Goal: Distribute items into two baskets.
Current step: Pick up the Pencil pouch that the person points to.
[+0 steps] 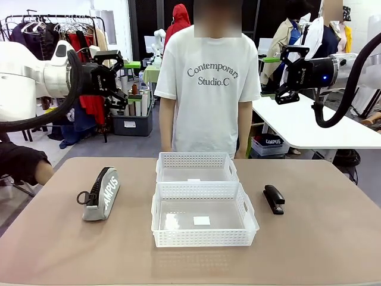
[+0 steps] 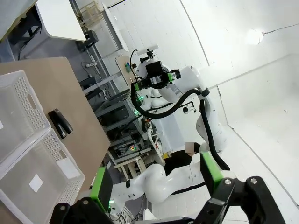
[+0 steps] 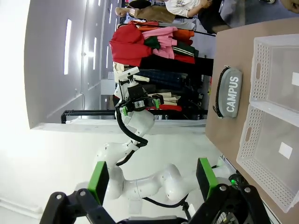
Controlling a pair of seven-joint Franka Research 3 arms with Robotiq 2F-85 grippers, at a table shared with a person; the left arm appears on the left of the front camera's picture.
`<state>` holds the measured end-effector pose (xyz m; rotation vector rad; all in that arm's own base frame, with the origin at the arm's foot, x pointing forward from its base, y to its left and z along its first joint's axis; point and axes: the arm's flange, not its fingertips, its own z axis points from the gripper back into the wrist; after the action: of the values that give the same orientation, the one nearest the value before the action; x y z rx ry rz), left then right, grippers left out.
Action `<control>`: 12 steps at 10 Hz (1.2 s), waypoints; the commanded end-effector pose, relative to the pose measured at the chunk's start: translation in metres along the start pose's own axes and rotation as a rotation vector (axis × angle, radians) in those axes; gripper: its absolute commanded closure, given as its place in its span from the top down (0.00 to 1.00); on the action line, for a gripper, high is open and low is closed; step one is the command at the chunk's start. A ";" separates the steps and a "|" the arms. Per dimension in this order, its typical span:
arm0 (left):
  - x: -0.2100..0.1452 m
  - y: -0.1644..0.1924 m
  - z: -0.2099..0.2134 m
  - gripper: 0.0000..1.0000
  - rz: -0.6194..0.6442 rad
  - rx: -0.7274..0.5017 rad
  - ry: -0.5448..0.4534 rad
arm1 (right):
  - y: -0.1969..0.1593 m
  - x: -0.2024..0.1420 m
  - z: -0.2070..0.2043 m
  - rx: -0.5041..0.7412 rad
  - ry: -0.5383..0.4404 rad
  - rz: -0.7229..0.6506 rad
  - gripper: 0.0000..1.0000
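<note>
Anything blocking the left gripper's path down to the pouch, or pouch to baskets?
Nothing visible. The left gripper is raised, open air down to the pouch; bare table between pouch and the near basket and far basket.

On counter (image 1: 321, 238): near basket (image 1: 202, 237) centre, far basket (image 1: 196, 159) touching behind it; pouch (image 1: 102, 193) toward left edge, stapler (image 1: 274, 198) toward right edge.

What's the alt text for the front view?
Mid-table, the empty near basket sits against the empty far basket; a grey CAMPUS pouch lies to their left, a black stapler to their right. The left gripper and right gripper hang open, flanking a person at the far side.
</note>
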<state>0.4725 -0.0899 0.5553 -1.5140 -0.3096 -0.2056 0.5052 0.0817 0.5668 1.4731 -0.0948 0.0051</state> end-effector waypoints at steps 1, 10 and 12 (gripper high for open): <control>0.000 -0.001 0.000 1.00 -0.001 -0.002 0.000 | 0.001 0.000 -0.001 0.002 0.001 0.000 1.00; 0.000 -0.001 0.000 1.00 -0.001 -0.002 0.000 | 0.001 0.000 -0.001 0.002 0.001 0.000 1.00; 0.000 -0.001 0.000 1.00 -0.001 -0.002 0.000 | 0.001 0.000 -0.001 0.002 0.001 0.000 1.00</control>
<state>0.4724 -0.0907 0.5552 -1.5131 -0.3084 -0.2065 0.5051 0.0823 0.5666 1.4729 -0.0938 0.0058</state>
